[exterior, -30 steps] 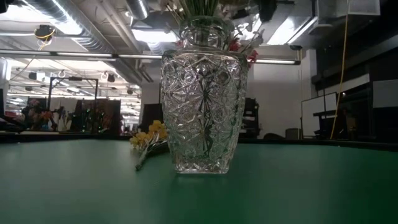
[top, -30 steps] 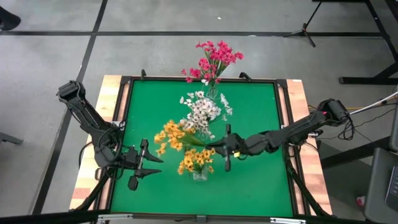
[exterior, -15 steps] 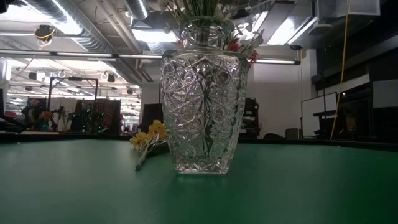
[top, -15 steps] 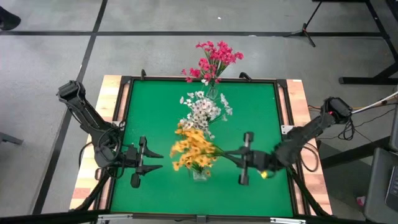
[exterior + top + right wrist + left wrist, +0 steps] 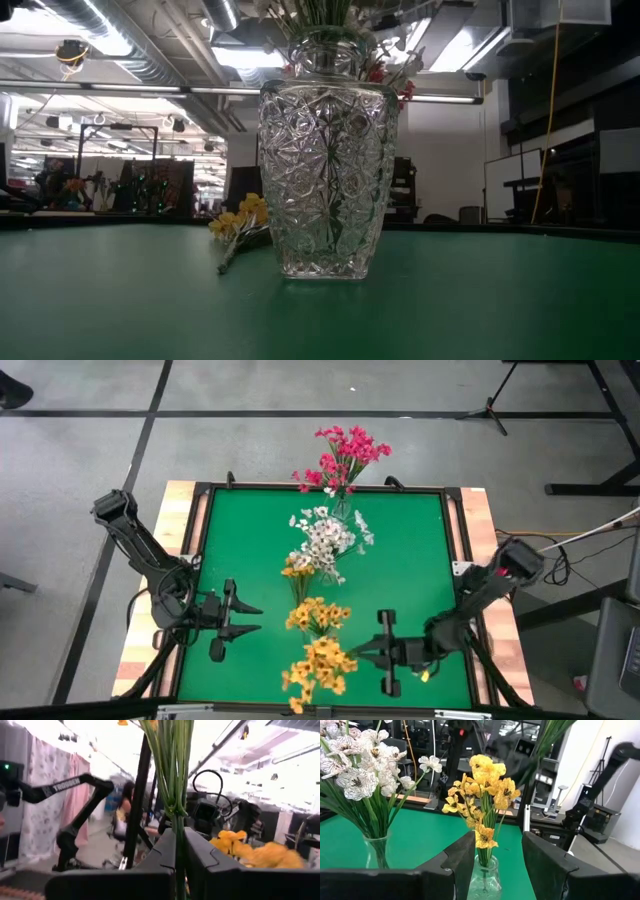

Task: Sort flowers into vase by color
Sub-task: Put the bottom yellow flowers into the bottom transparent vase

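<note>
Three glass vases stand in a row down the green table's middle: pink flowers [image 5: 343, 455] at the far edge, white flowers [image 5: 326, 538] in the middle, yellow flowers [image 5: 318, 616] nearest, in a cut-glass vase [image 5: 325, 150]. One yellow sprig [image 5: 298, 569] lies flat on the table between the white and yellow vases. My right gripper [image 5: 356, 656] is shut on a yellow bunch [image 5: 318, 666] near the table's near edge. My left gripper [image 5: 252, 618] stands open and level, left of the yellow vase and apart from it. My right gripper pinches the yellow bunch's green stems [image 5: 177, 822] between its two fingers, several stems together. The fingers come about level from the table's right side. The bunch is lifted clear of the table, and its blossoms [image 5: 312, 670] point toward the table's left, beyond the fingertips.
The table has a raised dark frame and wooden side strips [image 5: 190, 530]. The green cloth to the left and right of the vase row is free. A stand's foot [image 5: 490, 410] is on the floor behind the table.
My right gripper has carried the yellow bunch from beside the white vase toward the table's right and then to its near edge, passing the yellow vase, and has rolled and tipped as it went. It has stayed shut on the stems. The lying sprig has kept its place.
</note>
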Controlling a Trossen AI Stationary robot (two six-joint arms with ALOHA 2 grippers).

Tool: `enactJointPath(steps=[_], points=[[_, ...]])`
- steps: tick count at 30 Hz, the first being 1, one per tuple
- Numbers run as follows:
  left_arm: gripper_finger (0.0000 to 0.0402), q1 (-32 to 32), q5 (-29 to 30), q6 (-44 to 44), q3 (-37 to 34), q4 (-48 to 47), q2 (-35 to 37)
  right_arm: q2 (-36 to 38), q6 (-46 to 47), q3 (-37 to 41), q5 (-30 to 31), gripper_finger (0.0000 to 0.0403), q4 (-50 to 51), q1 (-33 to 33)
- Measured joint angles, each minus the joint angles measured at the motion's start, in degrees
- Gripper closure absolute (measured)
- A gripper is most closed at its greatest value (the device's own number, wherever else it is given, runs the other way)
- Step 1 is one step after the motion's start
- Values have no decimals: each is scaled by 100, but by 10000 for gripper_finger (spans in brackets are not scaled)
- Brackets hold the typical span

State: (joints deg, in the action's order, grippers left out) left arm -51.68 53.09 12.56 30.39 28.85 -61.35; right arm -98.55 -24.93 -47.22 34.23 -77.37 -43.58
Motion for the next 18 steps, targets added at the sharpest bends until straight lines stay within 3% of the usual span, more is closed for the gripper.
enactJointPath(steps=[4,12,18], points=[[243,0,1,45,0,41,-1,-829,200,0,-853,389,-1213,433],[243,0,-2,81,0,39,0,-1729,660,-571,-1903,389,-1252,999],[243,4,1,81,0,32,1,-2011,802,-717,-2169,389,-1254,1183]])
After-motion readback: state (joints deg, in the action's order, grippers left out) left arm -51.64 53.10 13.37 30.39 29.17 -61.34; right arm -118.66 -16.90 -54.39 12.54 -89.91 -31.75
